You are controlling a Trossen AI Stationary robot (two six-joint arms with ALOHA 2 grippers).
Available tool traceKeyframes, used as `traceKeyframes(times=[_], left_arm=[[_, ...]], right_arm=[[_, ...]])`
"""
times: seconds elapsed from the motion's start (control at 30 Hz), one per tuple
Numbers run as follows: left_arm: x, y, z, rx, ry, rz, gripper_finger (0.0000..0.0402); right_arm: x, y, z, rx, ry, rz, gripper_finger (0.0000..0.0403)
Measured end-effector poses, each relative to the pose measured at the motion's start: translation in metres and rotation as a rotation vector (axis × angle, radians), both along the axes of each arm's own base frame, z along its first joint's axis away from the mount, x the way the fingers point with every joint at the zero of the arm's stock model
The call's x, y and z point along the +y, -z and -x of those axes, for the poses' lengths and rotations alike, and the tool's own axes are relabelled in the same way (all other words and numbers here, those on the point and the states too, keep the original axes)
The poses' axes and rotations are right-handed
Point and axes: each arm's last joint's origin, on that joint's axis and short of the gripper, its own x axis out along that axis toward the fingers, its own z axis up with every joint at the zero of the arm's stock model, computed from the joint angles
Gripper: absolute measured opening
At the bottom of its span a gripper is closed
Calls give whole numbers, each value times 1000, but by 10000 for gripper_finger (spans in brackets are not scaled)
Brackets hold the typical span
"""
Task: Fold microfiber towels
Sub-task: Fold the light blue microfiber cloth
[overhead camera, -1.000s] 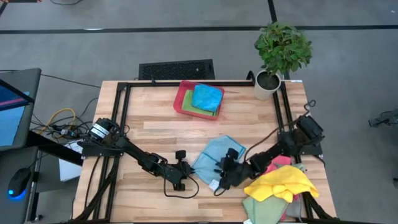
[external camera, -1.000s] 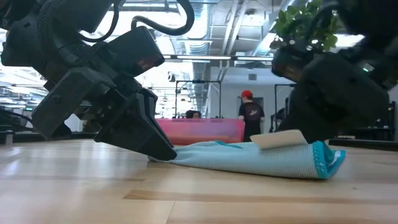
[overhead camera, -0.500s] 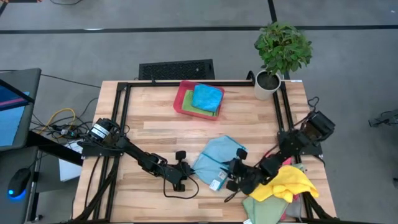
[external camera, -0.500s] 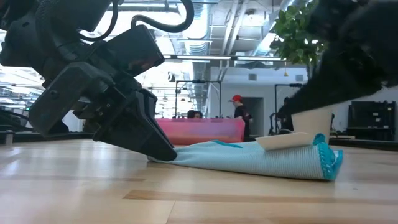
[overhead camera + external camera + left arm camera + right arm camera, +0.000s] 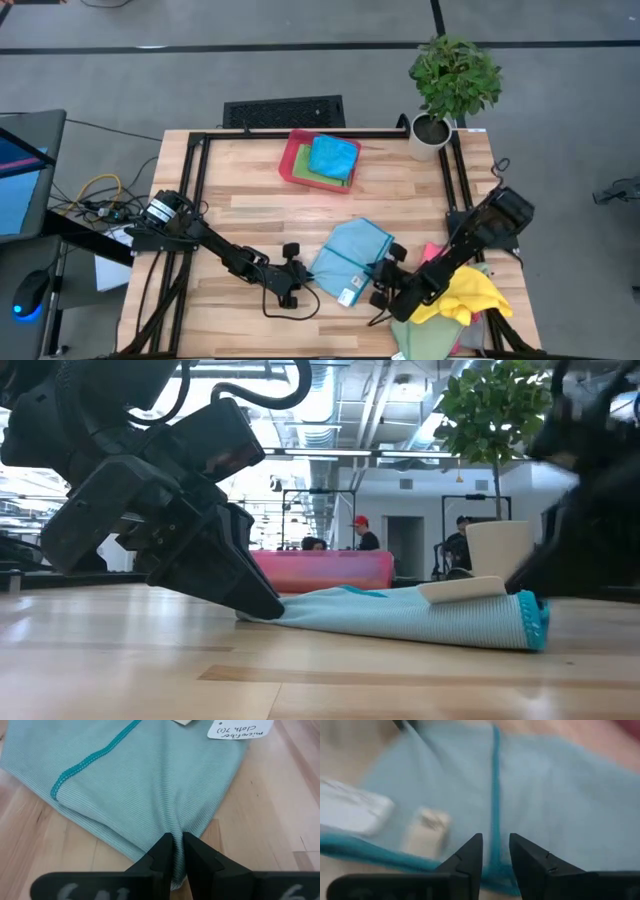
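A light blue microfiber towel (image 5: 350, 255) lies folded on the table's near middle, a white label (image 5: 460, 590) on its top. My left gripper (image 5: 177, 837) is shut on its near left edge. My right gripper (image 5: 495, 842) is open at the towel's near right edge. Its fingers stand on either side of the teal hem (image 5: 495, 780); I cannot tell whether they touch the cloth. More towels, blue on green, lie in the red tray (image 5: 296, 160). My left gripper pinches the towel's folded edge (image 5: 176, 826) between its two fingers, at the near left corner. It comes slanting down from the table's left. The cloth puckers at the fingertips (image 5: 262, 603), and the rest of the towel lies flat on the table.
A heap of yellow, pink and green towels (image 5: 455, 300) lies at the near right corner, close by my right arm. A potted plant (image 5: 450, 85) stands at the far right corner. Bare wood lies between the tray and the folded towel.
My right gripper has drawn off the towel's right end toward the table's right and near edges, and its arm has swung nearer the towel heap. The blue towel has stayed where it was, still held by my left gripper.
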Motion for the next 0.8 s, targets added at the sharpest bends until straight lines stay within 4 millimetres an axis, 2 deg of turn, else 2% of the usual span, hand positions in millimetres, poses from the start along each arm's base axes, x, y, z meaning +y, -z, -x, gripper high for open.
traceKeyframes(times=[0.13, 0.23, 0.43, 0.67, 0.8], left_arm=[[0, 0, 0, -5, 2, 7, 34], [0, -1, 0, -6, -1, 11, 34], [0, -1, 0, -6, -9, 27, 34], [-1, -1, -1, -1, 6, 41, 34], [-1, -1, -1, -2, 0, 50, 34]], right_arm=[[8, -34, 0, -132, -67, -32, 123], [22, -42, -8, -237, -161, -27, 117], [40, -16, -21, -329, -253, -31, 108], [60, 28, -22, -283, -240, -78, 107], [72, 42, -26, -258, -249, -75, 107]])
